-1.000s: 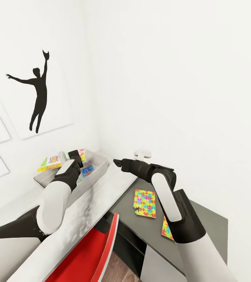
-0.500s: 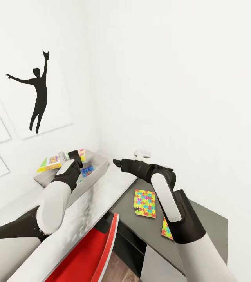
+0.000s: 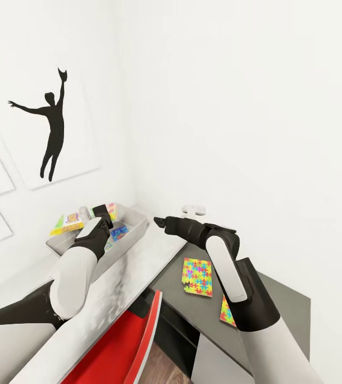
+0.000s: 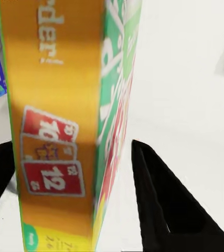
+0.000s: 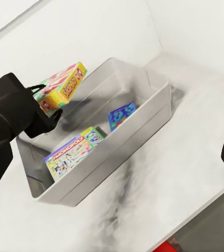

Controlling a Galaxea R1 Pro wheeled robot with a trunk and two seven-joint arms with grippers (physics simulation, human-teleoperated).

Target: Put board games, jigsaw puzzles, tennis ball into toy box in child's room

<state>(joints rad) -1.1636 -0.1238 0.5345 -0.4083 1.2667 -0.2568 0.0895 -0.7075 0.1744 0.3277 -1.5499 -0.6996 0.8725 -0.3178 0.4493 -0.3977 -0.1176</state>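
The left gripper (image 5: 35,113) is clamped on the Skip-Bo box (image 5: 64,86), held over the toy box (image 5: 159,102); its lettering is cropped and blurred up close. Two game boxes (image 5: 72,152) lie inside. The right gripper (image 3: 160,220) hovers nearby, its spread unclear. One jigsaw puzzle (image 3: 197,277) shows; another (image 3: 225,313) hides behind the forearm.

Colours we see around the light grey toy box (image 5: 143,118)

Inside it we find a small blue box (image 5: 121,115) and a white-green-blue game (image 5: 74,152) — beside it, two jigsaw sheets (image 3: 197,277) in yellow, pink, orange, blue.
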